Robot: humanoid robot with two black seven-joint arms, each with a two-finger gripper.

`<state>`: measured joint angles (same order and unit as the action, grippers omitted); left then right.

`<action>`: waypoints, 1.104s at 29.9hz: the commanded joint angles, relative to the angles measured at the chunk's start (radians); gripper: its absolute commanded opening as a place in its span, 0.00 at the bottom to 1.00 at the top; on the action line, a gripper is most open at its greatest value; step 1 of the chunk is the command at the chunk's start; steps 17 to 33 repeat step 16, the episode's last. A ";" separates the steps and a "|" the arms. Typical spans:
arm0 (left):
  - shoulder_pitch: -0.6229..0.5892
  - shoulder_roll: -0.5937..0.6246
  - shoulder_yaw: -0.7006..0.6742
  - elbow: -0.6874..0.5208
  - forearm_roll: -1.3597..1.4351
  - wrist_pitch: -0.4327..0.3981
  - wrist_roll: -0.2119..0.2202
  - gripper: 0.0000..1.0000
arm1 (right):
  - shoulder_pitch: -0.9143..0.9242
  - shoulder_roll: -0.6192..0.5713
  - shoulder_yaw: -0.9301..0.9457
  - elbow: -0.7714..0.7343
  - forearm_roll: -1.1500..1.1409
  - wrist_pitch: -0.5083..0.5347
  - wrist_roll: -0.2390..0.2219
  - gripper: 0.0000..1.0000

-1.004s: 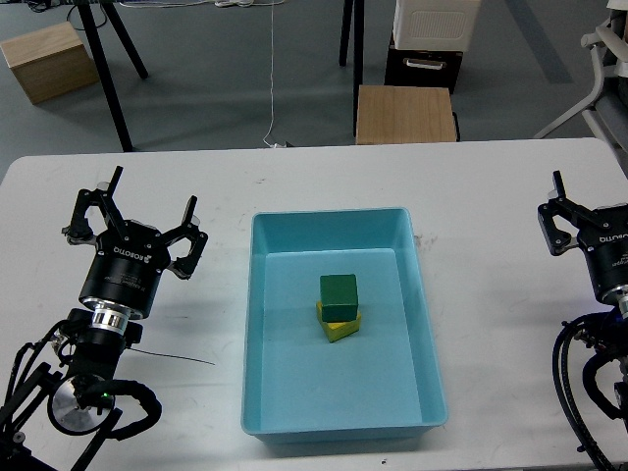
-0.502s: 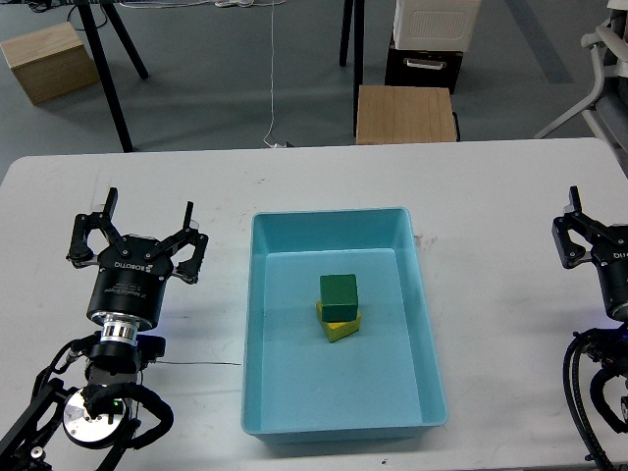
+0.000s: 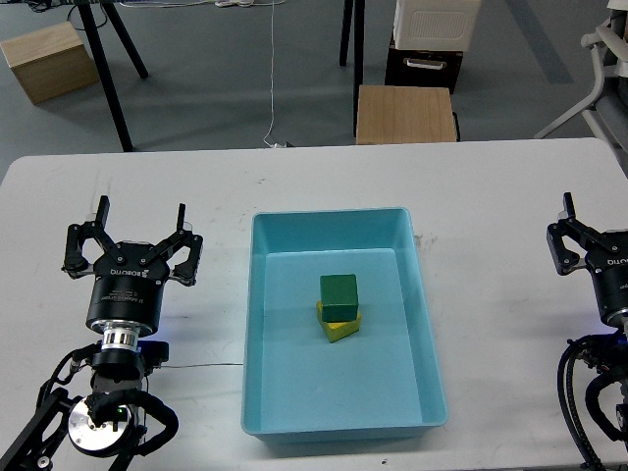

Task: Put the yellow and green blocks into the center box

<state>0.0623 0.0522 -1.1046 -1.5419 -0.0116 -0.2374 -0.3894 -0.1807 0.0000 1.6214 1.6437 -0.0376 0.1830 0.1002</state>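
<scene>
Green block (image 3: pixel 339 294) sits atop yellow block (image 3: pixel 340 325) mid-frame inside the blue box (image 3: pixel 432 324) on the bench (image 3: pixel 491 196); left pincer (image 3: pixel 132 250) open and empty, drawn back lower-left, right pincer (image 3: pixel 589 245) open and empty, retreated right — task looks finished.

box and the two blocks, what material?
Box: likely moulded plastic, light blue, smooth with a soft sheen and rounded rim. Green block and yellow block: matte, crisp edges, probably painted wood or foam; can't tell which.
</scene>
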 commanded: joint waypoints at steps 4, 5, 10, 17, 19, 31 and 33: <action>0.002 0.000 0.000 -0.001 -0.001 -0.002 0.004 1.00 | 0.000 0.000 -0.002 -0.001 0.001 0.016 0.000 0.99; 0.002 0.000 0.000 -0.001 -0.001 -0.002 0.004 1.00 | 0.000 0.000 -0.002 -0.001 0.001 0.016 0.000 0.99; 0.002 0.002 0.000 -0.001 -0.001 -0.002 0.004 1.00 | 0.003 0.000 -0.005 -0.004 0.001 0.016 0.000 0.99; 0.002 0.003 0.002 -0.001 -0.001 -0.002 0.003 1.00 | 0.003 0.000 -0.026 -0.007 0.001 0.016 0.000 0.99; 0.002 0.003 0.002 -0.001 -0.001 -0.002 0.003 1.00 | 0.003 0.000 -0.026 -0.007 0.001 0.016 0.000 0.99; 0.002 0.003 0.002 -0.001 -0.001 -0.002 0.003 1.00 | 0.003 0.000 -0.026 -0.007 0.001 0.016 0.000 0.99; 0.002 0.003 0.002 -0.001 -0.001 -0.002 0.003 1.00 | 0.003 0.000 -0.026 -0.007 0.001 0.016 0.000 0.99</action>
